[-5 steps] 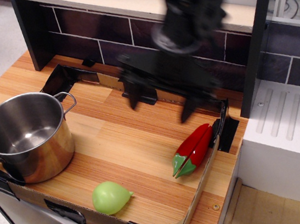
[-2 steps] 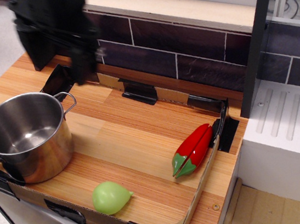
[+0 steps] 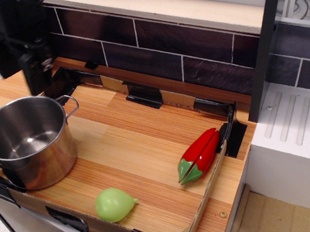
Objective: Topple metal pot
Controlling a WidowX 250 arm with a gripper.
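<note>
The pot (image 3: 27, 141) stands upright at the left edge of the wooden counter (image 3: 141, 140), mouth up. The gripper (image 3: 37, 80) hangs above the pot's back rim, not touching it; its jaws are apart.

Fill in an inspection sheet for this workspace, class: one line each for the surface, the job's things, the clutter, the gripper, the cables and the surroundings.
Surface: wooden counter with a low cardboard rim.
Job's things: metal pot upright at the left front corner, mouth up, empty.
Clutter: red pepper by the right rim; green vegetable near the front edge.
Gripper: gripper hangs above the back left, behind the pot, not touching it; it is open.
Cables: some at the top right, off the counter.
Surroundings: dark tiled wall behind; white drainer on the right.
</note>
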